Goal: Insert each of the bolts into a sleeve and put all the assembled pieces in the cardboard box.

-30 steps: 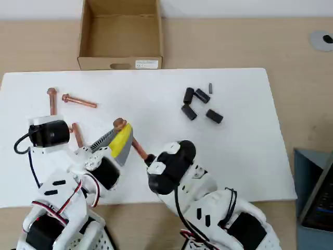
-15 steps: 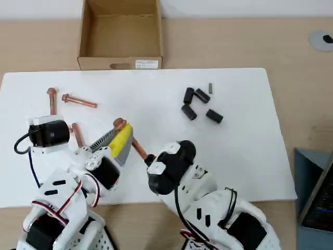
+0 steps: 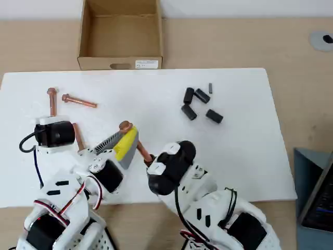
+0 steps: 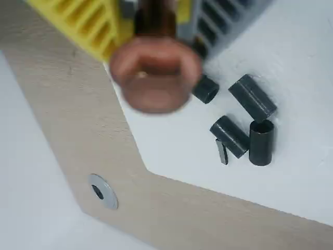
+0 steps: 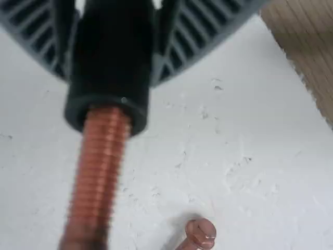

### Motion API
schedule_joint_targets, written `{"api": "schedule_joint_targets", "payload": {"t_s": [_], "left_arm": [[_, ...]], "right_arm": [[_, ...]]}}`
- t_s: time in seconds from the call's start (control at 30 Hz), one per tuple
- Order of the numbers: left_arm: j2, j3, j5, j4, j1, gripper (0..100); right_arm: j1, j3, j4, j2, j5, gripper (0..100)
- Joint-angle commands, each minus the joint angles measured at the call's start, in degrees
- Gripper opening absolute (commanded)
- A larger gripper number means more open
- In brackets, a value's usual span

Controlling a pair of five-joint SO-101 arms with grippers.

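Bolt in left pincer; its thread inside sleeve clamped by right pincer.

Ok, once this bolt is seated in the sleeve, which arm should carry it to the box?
Left, probably. The left end effector grips the bolt near the head, and the cardboard box sits on that side; the right end effector holds only the sleeve.

The bolt is glossy coppery metal, the sleeve matt black, the mat rough white.
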Motion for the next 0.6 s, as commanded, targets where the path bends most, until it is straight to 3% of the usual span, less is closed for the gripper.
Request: {"api": "schedule_joint_targets", "payload": {"t_s": [0.0, 0.2, 0.57], "left_arm": [[-0.2, -1.8, 0.0, 1.6, 1.8, 0], [-0.2, -1.9, -5.9, 7.9, 8.0, 0], [-0.2, -2.0, -11.0, 14.9, 9.9, 1]], "right_arm": [[-0.4, -0.2, -1.6, -6.9, -0.2, 0.9], [-0.4, -0.2, -1.6, -6.9, -0.2, 0.9], [-0.4, -0.3, -1.6, -7.0, -0.2, 0.9]]}}
